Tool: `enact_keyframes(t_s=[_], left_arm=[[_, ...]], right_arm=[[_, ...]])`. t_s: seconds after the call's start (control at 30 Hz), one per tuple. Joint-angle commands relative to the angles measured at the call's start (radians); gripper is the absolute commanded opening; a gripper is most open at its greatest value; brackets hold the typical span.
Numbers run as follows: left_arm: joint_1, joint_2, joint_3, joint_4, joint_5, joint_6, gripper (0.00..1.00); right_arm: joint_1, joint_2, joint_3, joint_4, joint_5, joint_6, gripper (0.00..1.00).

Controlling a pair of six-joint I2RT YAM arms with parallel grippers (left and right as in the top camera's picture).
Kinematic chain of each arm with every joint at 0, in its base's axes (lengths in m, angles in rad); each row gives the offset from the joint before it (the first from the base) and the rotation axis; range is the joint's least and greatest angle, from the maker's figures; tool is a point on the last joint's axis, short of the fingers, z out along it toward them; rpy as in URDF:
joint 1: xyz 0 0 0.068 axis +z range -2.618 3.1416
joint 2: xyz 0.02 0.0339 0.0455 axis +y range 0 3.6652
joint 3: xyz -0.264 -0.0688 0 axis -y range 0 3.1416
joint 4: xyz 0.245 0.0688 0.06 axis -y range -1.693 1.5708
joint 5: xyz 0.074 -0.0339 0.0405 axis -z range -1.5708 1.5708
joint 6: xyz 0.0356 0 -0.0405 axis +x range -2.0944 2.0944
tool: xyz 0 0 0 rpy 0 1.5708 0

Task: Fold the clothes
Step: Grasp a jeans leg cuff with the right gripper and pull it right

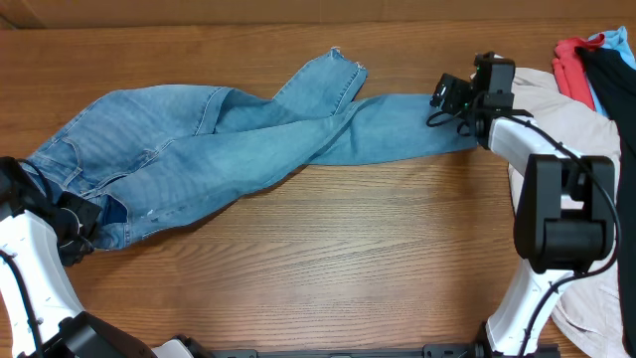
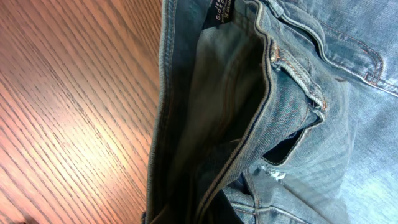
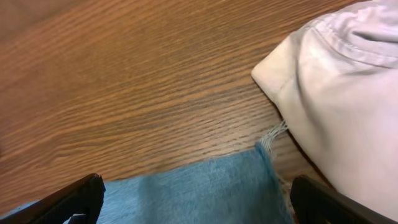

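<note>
The light blue jeans are lying spread across the desk, with the waist at the near left, 1 leg running right and the other angling toward the far middle. The left gripper is keeping its jaws together, apparently pinching the waistband. The right gripper is holding its jaws wide apart around the frayed hem, just beside a beige garment. The denim is looking soft yet fairly heavy and likely to drag. The waistband and hem seams are offering the firmest holds.
</note>
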Motion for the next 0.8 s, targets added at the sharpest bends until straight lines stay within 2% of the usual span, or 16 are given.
enact_keyframes(t_s=[0.0,0.23,0.3,0.33,0.4,0.47,0.5,0.57,0.77], left_arm=[[-0.008,-0.006,-0.004,0.004,-0.024,0.019,0.06],[-0.008,-0.006,-0.004,0.004,-0.024,0.027,0.06],[-0.008,-0.006,-0.004,0.004,-0.024,0.027,0.06],[-0.008,-0.006,-0.004,0.004,-0.024,0.027,0.06],[-0.008,-0.006,-0.004,0.002,-0.024,0.027,0.06],[-0.008,-0.006,-0.004,0.000,-0.024,0.027,0.06],[-0.008,-0.006,-0.004,0.000,-0.024,0.027,0.06],[-0.008,-0.006,-0.004,0.000,-0.024,0.027,0.06],[-0.008,-0.006,-0.004,0.025,-0.025,0.055,0.04]], right_arm=[[-0.013,0.026,0.029,0.003,0.017,-0.051,1.00],[-0.024,0.092,0.029,0.012,0.003,-0.078,1.00],[-0.024,0.106,0.029,0.024,-0.002,-0.085,0.97],[-0.024,0.108,0.029,0.026,-0.002,-0.085,0.93],[-0.024,0.116,0.029,0.032,-0.002,-0.084,0.72],[-0.024,0.117,0.029,0.031,-0.002,-0.084,0.27],[-0.024,0.117,0.029,0.029,-0.002,-0.084,0.14],[-0.024,0.117,0.031,0.028,-0.002,-0.084,0.04],[-0.036,0.065,0.108,-0.088,0.043,-0.084,0.04]])
